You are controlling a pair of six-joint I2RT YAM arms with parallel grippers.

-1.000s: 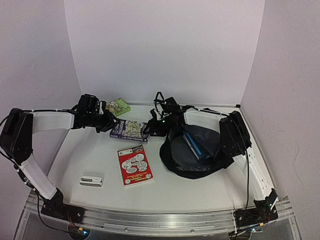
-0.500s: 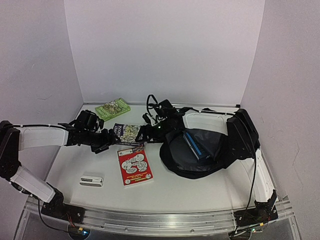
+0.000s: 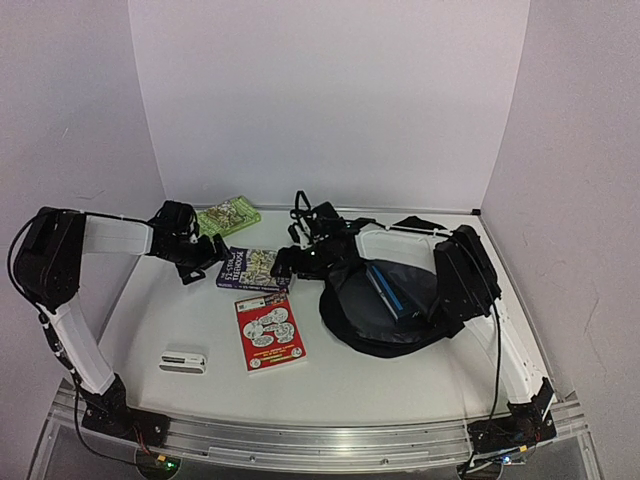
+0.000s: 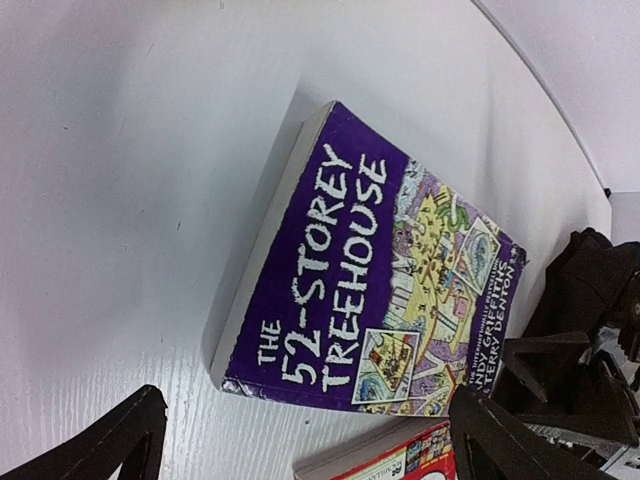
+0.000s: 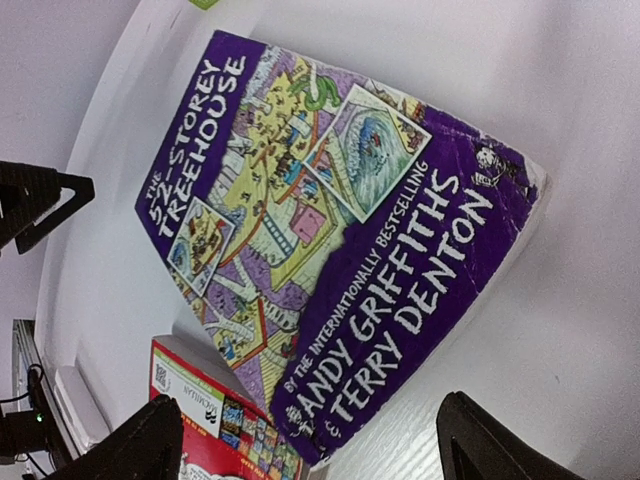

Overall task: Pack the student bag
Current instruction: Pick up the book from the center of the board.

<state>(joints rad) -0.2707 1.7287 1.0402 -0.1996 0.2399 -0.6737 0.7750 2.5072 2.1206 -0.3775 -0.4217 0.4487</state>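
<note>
Left hand and right hand, both with fingers spread, flank a purple paperback book lying just left of the large black fabric backpack, likely poised to lift it in.

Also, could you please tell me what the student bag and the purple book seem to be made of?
The student bag looks like soft black fabric with a matte finish: it slumps and folds with no rigid edges. The purple book seems to be a paperback: a printed card cover, perhaps lightly glossy, with a pale paper page block showing at its edge.
</note>
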